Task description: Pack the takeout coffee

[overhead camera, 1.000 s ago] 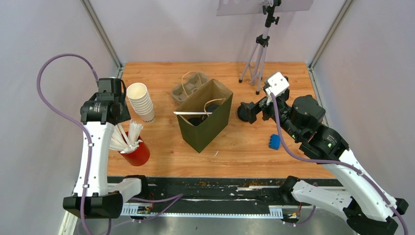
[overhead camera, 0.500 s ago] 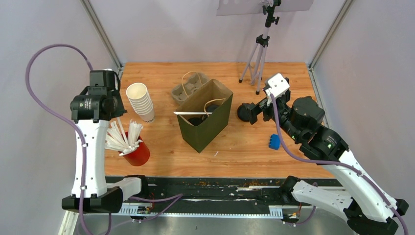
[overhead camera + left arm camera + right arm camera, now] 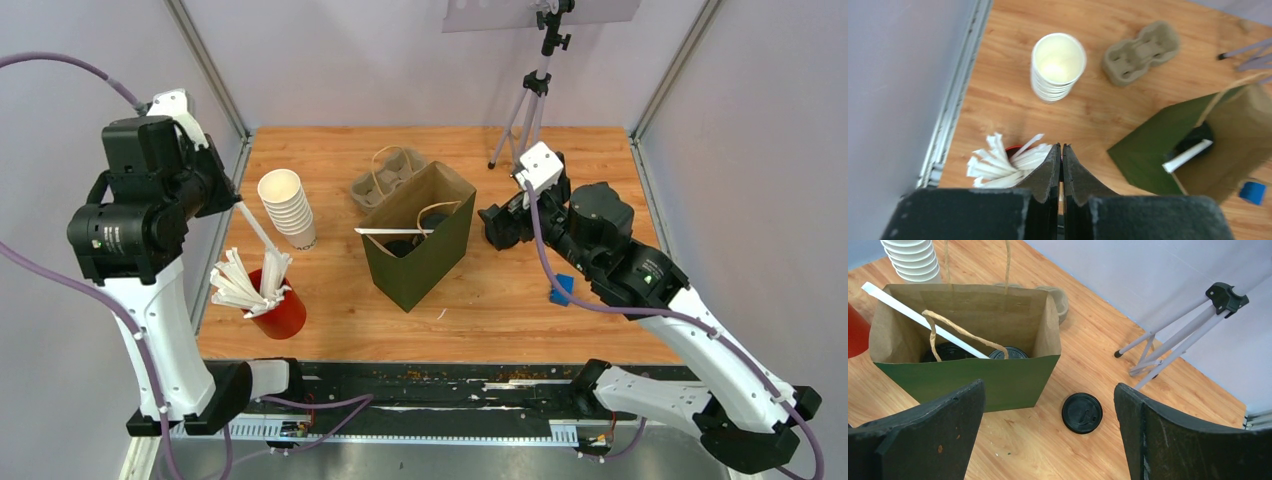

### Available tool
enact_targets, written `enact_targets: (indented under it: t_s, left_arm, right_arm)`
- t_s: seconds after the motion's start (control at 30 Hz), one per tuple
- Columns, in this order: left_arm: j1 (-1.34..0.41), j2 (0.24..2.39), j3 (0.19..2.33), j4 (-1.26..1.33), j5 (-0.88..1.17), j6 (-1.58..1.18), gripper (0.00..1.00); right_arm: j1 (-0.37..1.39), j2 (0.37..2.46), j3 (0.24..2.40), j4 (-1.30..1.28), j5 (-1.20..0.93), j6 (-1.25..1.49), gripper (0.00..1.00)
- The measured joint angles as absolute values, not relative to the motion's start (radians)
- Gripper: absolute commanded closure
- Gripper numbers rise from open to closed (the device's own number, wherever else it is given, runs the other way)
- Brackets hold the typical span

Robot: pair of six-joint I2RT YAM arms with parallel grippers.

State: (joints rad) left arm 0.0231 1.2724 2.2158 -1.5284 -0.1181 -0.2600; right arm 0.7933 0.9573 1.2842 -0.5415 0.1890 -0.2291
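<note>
Nearest the arm bases on the table [image 3: 500, 300], a red cup [image 3: 282, 314] of white sticks [image 3: 1008, 159] stands at the left. A small blue block [image 3: 560, 291] lies at the right, partly under the right arm. The left gripper [image 3: 1062, 146] is raised above the red cup with its jaws pressed together. From above, one white stick [image 3: 256, 228] slants from its tip down toward the cup, so it appears clamped on that stick.

Mid-table stands the green paper bag [image 3: 415, 270], upright with its mouth open upward. Both takeout coffees are inside it: the nearer coffee cup [image 3: 400, 246] and the farther coffee cup [image 3: 433, 217] stand upright, long axes vertical, black lids facing up. They sit side by side along the bag's length. The bag walls hide their sides, so I cannot tell which is which. Another white straw [image 3: 923, 320] slants across the bag's mouth, its lower end among the lids.

The right gripper [image 3: 1048, 390] hovers just right of the bag with its jaws spread wide and nothing between them. A loose black lid [image 3: 1082, 413] lies flat on the wood below it.

Farther back are a stack of white cups [image 3: 288, 205] at the left and a cardboard cup carrier [image 3: 1140, 50] just behind the bag. A tripod [image 3: 530, 110] stands at the rear.
</note>
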Motion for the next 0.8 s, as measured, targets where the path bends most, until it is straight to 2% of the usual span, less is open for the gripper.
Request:
enact_targets:
  t_s: [0.33, 0.57, 0.63, 0.8]
  left_arm:
    - [0.023, 1.199, 2.192, -1.230, 0.187, -0.479, 0.93]
    - [0.023, 1.153, 2.022, -0.869, 0.334, -0.681, 0.90]
    - [0.023, 1.153, 1.983, -0.788, 0.368, -0.718, 0.86]
    - [0.009, 1.174, 1.889, -0.633, 0.421, -0.773, 0.88]
  right_arm:
    - [0.793, 0.995, 1.356, -0.542, 0.155, -0.212, 0.01]
    - [0.793, 0.995, 1.371, -0.541, 0.130, -0.162, 0.01]
    - [0.793, 0.993, 1.371, -0.541, 0.132, -0.162, 0.01]
    - [0.793, 0.980, 1.371, -0.542, 0.147, -0.162, 0.01]
